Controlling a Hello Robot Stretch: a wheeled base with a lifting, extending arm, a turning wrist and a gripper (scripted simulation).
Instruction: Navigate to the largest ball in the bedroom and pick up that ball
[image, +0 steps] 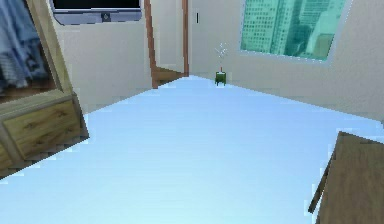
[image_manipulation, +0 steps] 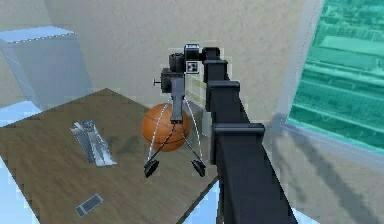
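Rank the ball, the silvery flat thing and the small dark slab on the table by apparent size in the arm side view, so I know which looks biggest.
1. orange ball
2. silvery flat thing
3. small dark slab, smallest although it lies nearest the camera

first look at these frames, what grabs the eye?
The orange ball on the brown table at the arm side view's middle, with the dark arm running up to it and the gripper and its thin fingers drawn across it; whether it holds the ball cannot be told. Next, the teal window at that view's right. In the forward view, pale blue floor leads to a small potted plant by the far wall.
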